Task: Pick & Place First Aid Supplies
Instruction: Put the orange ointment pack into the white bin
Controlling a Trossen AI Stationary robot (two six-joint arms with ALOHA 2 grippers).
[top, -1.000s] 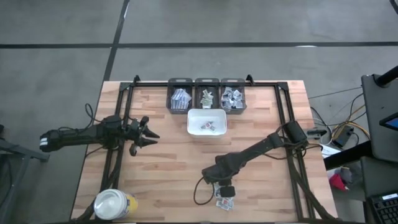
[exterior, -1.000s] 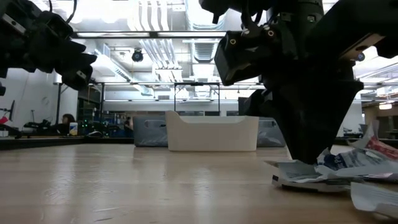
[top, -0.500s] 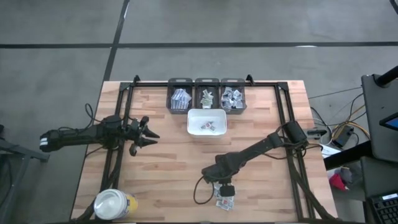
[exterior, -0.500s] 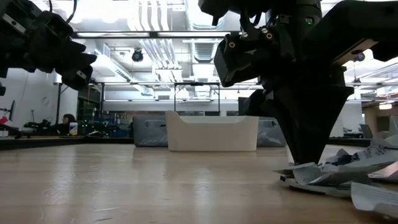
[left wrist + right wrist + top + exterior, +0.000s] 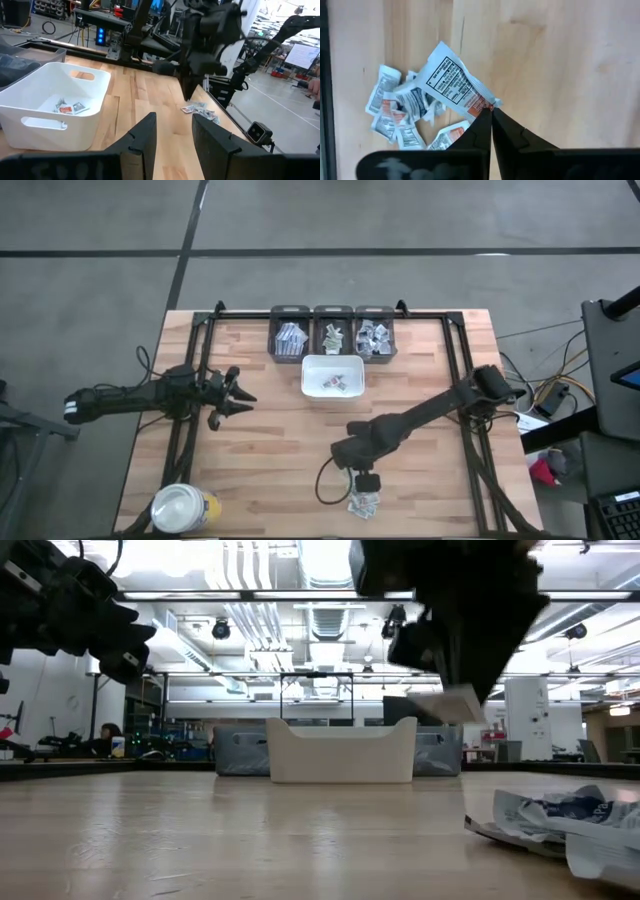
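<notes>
Right tool (image 5: 491, 111) pinched closed, raised above table, left tool (image 5: 240, 396) parted, hovering at left

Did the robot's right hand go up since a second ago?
Yes. The right gripper has risen off the table with a packet pinched in its fingers, now level with the top of the white tray.

Grey concrete floor (image 5: 90, 300), bright ceiling strip lights (image 5: 250, 565), distant shelving (image 5: 150, 705)

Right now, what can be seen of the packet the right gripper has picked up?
The packet is a flat white paper sachet with dense black print and a red-orange band near one corner. The right gripper is shut on that corner, holding it tilted and clear of the wooden table, above the pile of loose packets.
</notes>
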